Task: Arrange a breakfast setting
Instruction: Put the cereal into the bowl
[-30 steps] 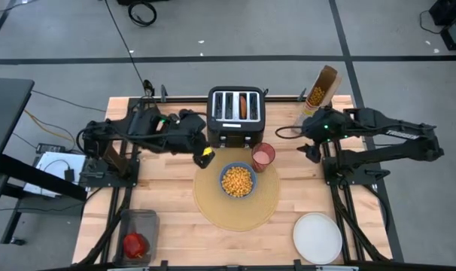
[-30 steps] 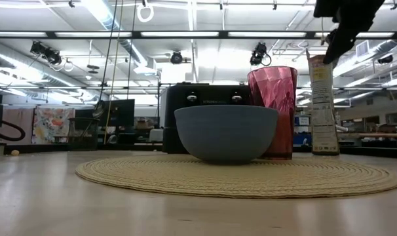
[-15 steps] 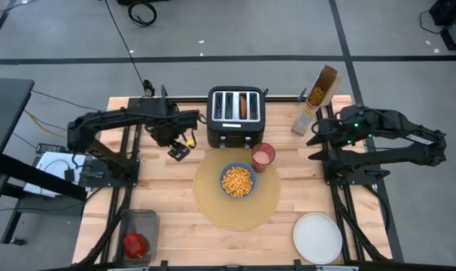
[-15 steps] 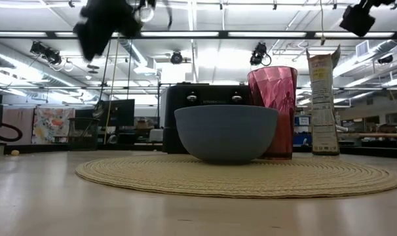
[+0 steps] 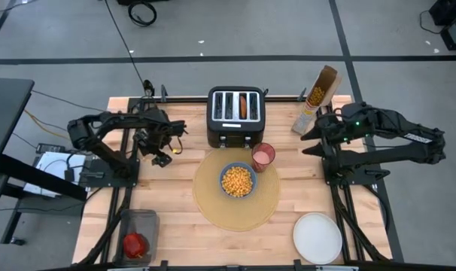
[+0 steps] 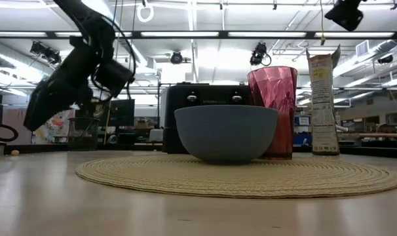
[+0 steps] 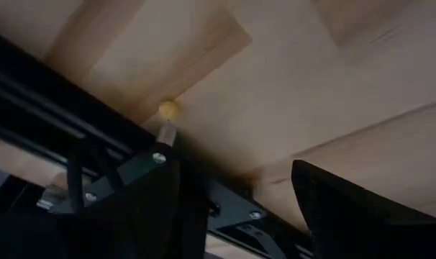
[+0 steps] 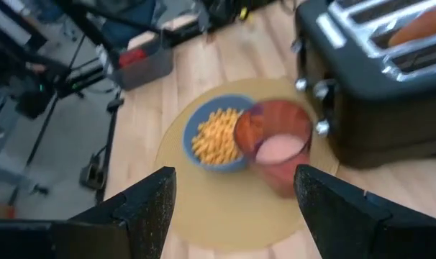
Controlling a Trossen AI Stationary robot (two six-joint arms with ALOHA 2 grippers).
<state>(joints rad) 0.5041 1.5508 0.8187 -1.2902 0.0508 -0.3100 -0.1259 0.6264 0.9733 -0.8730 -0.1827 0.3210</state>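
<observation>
The round tan placemat (image 5: pixel 213 207) lies mid-table. On it stand the blue bowl (image 5: pixel 238 181), full of yellow cereal, and the pink cup (image 5: pixel 263 156); both also show in the right wrist view, the bowl (image 8: pixel 218 137) and the cup (image 8: pixel 275 147). The white plate (image 5: pixel 317 237) lies at the near right. The red apple (image 5: pixel 135 244) sits in a grey bin at the near left. A browned piece (image 5: pixel 244 105) sticks out of a toaster slot. The spoon is out of view. My left gripper (image 5: pixel 164 156) is open over the bare table left of the toaster. My right gripper (image 5: pixel 309 135) is open, raised right of the cup.
A black toaster (image 5: pixel 235 117) stands at the far middle, just behind the placemat. An open cereal box (image 5: pixel 318 94) stands at the far right. The grey bin (image 5: pixel 138 233) is at the near left corner. Bare wood lies left of the placemat.
My left gripper has gone from the placemat's far left rim toward the table's left edge and has come down lower. My right gripper has risen a little. The bowl, cup and placemat have stayed put.
</observation>
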